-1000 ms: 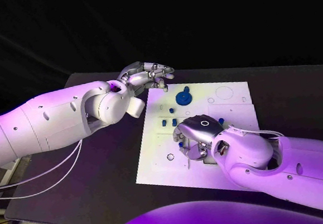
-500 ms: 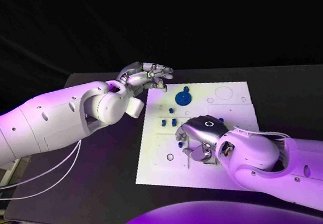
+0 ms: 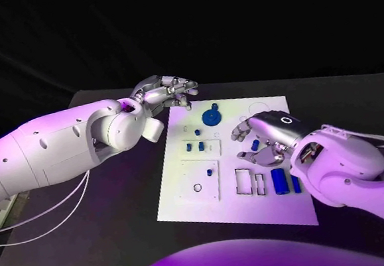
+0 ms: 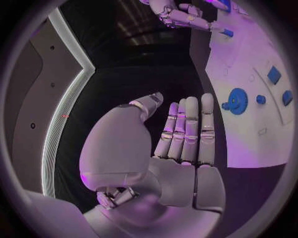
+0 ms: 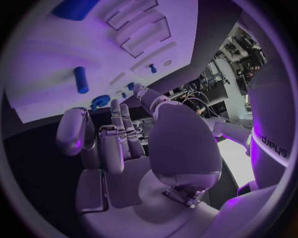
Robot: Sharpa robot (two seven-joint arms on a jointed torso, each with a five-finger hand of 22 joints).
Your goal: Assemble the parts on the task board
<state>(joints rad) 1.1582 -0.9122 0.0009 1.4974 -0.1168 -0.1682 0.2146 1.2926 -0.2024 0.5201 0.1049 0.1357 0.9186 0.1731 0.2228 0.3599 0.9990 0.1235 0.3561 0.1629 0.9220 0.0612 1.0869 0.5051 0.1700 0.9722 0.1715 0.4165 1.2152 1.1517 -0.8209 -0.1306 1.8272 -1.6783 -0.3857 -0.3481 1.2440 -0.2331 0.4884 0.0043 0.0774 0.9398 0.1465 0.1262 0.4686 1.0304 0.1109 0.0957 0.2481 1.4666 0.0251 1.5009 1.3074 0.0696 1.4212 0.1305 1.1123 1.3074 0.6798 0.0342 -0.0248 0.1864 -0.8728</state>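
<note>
The left hand [image 4: 180, 134] is flat, with its fingers [image 4: 189, 121] straight and side by side, holding nothing. A blue gear [image 4: 236, 100] sits on the white task board [image 4: 248, 134] near its edge.

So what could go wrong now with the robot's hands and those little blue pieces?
1. The right hand hangs well above the task board and a small blue part. If it comes down, it might bump that part out of place.
2. The blue gear sits near the far edge of the board, close to the left hand. A careless reach might push it off.
3. The board looks loose, so a nudge might slide it.
</note>
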